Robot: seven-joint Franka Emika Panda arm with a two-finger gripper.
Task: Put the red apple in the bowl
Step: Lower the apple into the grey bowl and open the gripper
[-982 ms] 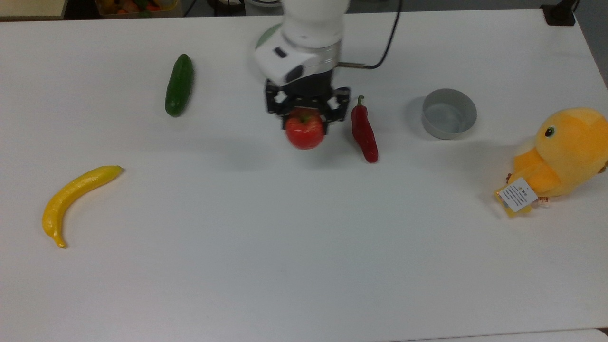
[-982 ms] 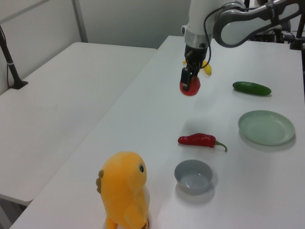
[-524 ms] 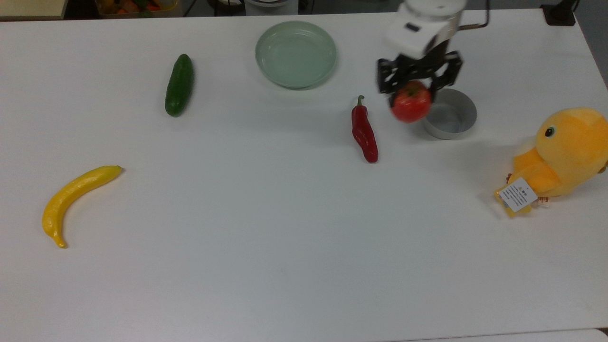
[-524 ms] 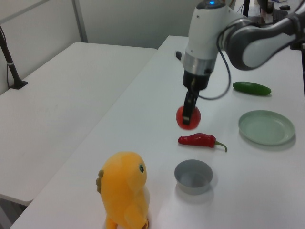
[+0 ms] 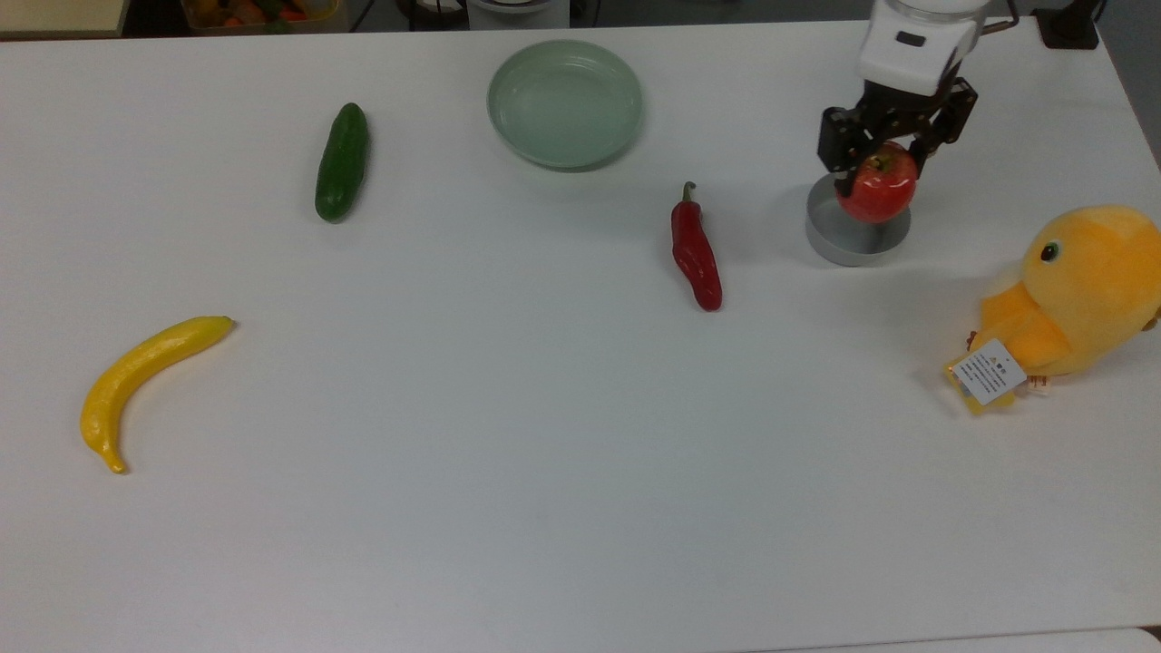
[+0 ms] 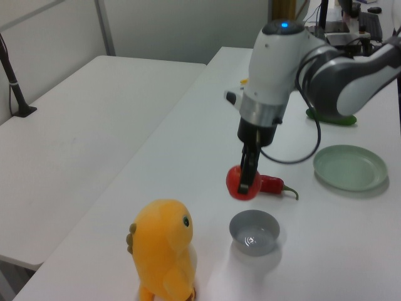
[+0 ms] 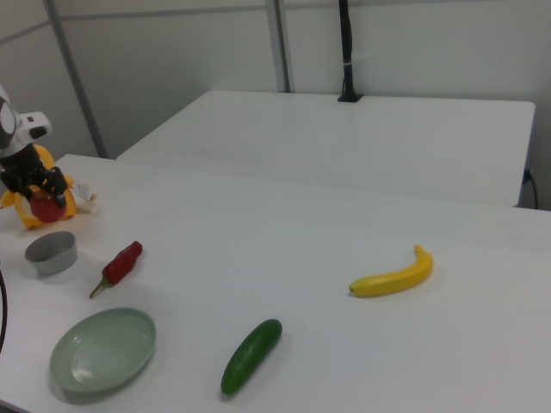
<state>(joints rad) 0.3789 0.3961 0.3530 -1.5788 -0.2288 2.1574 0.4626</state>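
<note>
The red apple [image 5: 877, 190] hangs in the air, gripped between the black fingers of my gripper [image 5: 884, 168], which is shut on it. In the top view it overlaps the grey bowl [image 5: 843, 241] below. In the left view the apple [image 6: 238, 182] is held above the table, up and to the left of the bowl [image 6: 254, 231], in front of the chili. In the right view the apple [image 7: 42, 209] and gripper [image 7: 36, 191] hover above the bowl [image 7: 51, 252].
A red chili pepper [image 5: 696, 252] lies to the top view's left of the bowl. A yellow plush duck [image 5: 1079, 295] sits to its right. A pale green dish [image 5: 564, 102], a cucumber [image 5: 342, 161] and a banana [image 5: 141, 375] lie further left.
My gripper has carried the apple rightward in the top view, from left of the chili, past it, to over the bowl. The apple has stayed at about the same height.
</note>
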